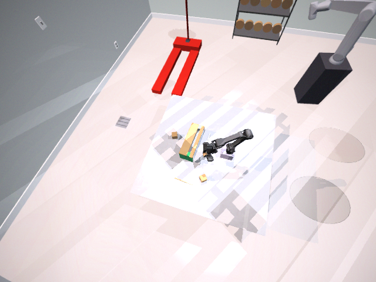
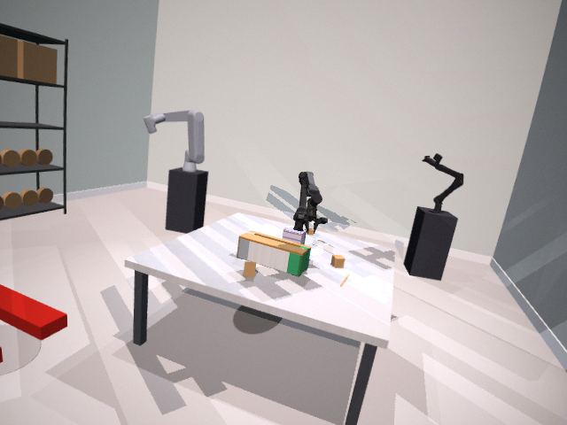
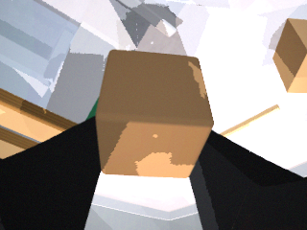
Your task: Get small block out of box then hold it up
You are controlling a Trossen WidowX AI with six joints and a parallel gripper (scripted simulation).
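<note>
My gripper (image 1: 205, 154) (image 2: 311, 230) (image 3: 146, 128) is shut on a small orange-brown block (image 1: 204, 154) (image 2: 311, 231) (image 3: 154, 91), which fills the gap between the two black fingers in the wrist view. The block is held above the white table (image 1: 164, 188) (image 2: 182, 260), apart from the box. The long box (image 1: 187, 141) (image 2: 270, 258) has an orange wooden top and a green end (image 1: 185, 157) (image 2: 299, 262). It stands upright to the left of the gripper in the top view. Part of its top shows at the left of the wrist view. Its shelf is hidden.
One loose wooden block (image 1: 174, 135) (image 2: 249, 268) stands on the box's far side from the arm. Another (image 1: 202, 177) (image 2: 337, 261) (image 3: 295, 55) lies beyond the green end, near a thin yellow stick (image 1: 183, 180) (image 2: 345, 280) (image 3: 251, 120). A lilac block-like base (image 1: 227, 154) (image 2: 293, 235) is by the arm.
</note>
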